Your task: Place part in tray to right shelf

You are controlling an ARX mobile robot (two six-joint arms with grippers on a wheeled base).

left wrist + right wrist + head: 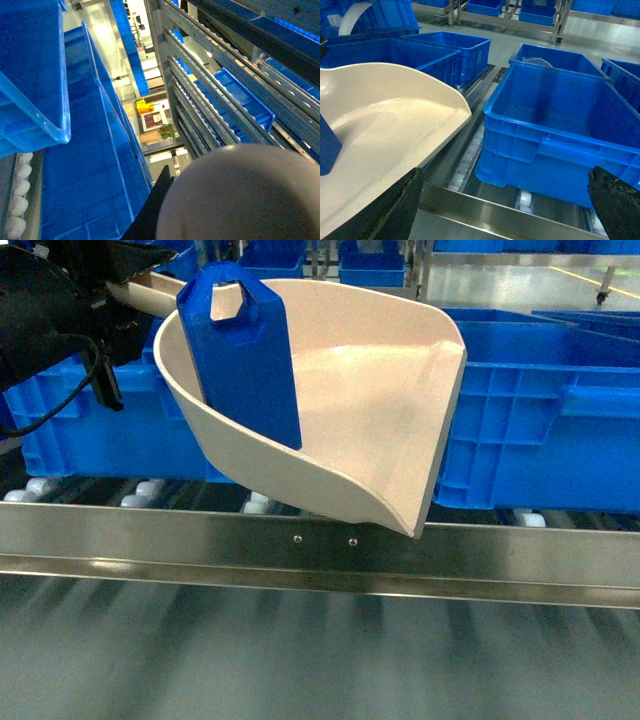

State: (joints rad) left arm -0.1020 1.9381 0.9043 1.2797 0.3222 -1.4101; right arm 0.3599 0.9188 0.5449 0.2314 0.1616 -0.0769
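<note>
Glossy beige plastic tray (380, 410), shiny steel shelf rail (320, 550)

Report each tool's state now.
Left tool: closed, holding the tray.
Right tool: open, holding nothing.

The tray (340, 410) is hanging above the right shelf's (320, 555) front rail, filling the left and middle approach. Large blue crates (555, 125) are crowding the rollers just behind it, leaving a narrow gap between them.
</note>
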